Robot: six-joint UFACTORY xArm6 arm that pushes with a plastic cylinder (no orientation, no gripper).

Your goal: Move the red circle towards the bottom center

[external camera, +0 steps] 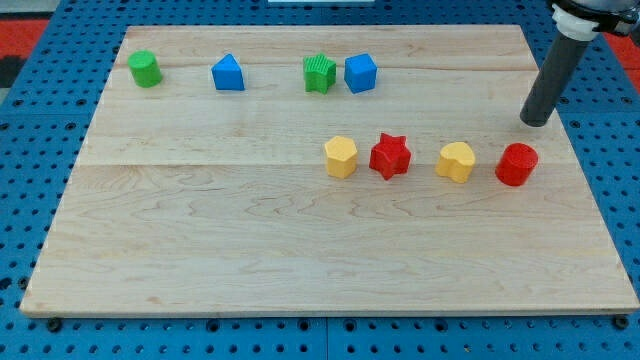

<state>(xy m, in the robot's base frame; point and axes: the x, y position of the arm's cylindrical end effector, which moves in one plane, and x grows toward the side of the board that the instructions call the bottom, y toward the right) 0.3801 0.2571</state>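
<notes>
The red circle [516, 164] is a short red cylinder at the view's right, about mid-height on the wooden board [250, 250]. My tip [536, 122] is on the board just above and slightly right of the red circle, a small gap apart from it. The dark rod rises from there to the view's top right corner.
A yellow heart-like block [456, 161], a red star [390, 155] and a yellow hexagon [341, 157] lie in a row left of the red circle. Along the top are a green cylinder [145, 69], a blue block [228, 73], a green block [319, 74] and a blue block [360, 73].
</notes>
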